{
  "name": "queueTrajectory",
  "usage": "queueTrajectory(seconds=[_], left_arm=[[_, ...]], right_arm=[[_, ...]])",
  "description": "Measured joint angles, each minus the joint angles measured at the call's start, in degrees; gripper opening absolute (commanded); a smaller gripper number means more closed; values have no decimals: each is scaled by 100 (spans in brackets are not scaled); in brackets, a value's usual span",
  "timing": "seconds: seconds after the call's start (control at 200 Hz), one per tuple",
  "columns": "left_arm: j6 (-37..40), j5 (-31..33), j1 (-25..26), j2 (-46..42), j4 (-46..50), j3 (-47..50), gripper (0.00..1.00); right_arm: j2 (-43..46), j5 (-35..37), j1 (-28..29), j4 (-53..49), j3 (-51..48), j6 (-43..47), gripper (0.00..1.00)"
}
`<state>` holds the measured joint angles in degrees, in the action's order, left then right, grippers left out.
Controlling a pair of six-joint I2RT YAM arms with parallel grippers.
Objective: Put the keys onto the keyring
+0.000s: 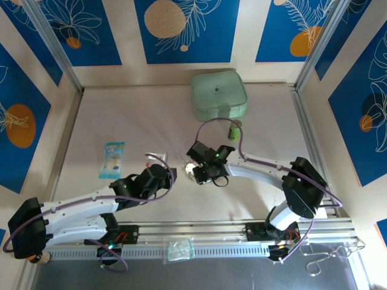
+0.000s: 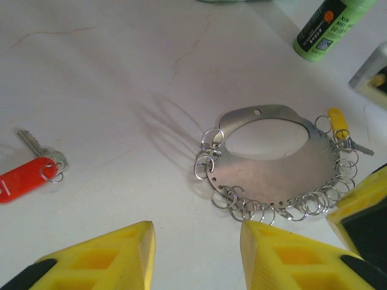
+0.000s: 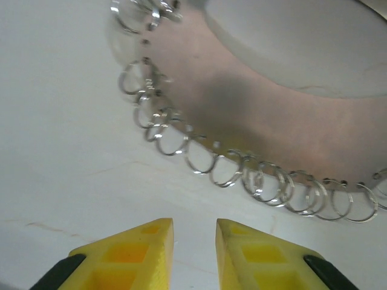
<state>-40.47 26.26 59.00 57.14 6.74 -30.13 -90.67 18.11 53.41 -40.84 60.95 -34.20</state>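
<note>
One yellow key point(image 2: 338, 124) touching keyring point(image 2: 272, 172) on worktop point(image 2: 91, 78); one red key point(image 2: 24, 178) well apart. Left pincer point(image 2: 196, 241), right pincer point(image 3: 194, 232) part-open, empty.

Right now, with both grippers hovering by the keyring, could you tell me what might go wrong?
1. The left gripper and right gripper sit close together at the keyring, so they could bump.
2. The yellow key lies right beside the loose little rings on its edge, so a pinch there may snag them or drag the keyring.
3. The red key lies flat and apart on the smooth table and may slide away.
</note>
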Motion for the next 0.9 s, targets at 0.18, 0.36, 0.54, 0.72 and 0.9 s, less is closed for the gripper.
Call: queueTrajectory(seconds=[0.18,0.36,0.54,0.72,0.9], left_arm=[[-122,116,0,-192,-35,153,41],[-190,155,0,-321,11,289,41],[-271,227,0,-435,15,306,41],[-278,240,0,-437,20,332,41],[-278,238,0,-437,31,343,41]], right_arm=[[-229,22,63,-31,48,122,26],[-702,144,116,-11,341,671,26],[-1156,407,229,-96,634,1121,25],[-1447,715,337,-238,887,1368,22],[-1635,911,400,-404,988,1473,21]])
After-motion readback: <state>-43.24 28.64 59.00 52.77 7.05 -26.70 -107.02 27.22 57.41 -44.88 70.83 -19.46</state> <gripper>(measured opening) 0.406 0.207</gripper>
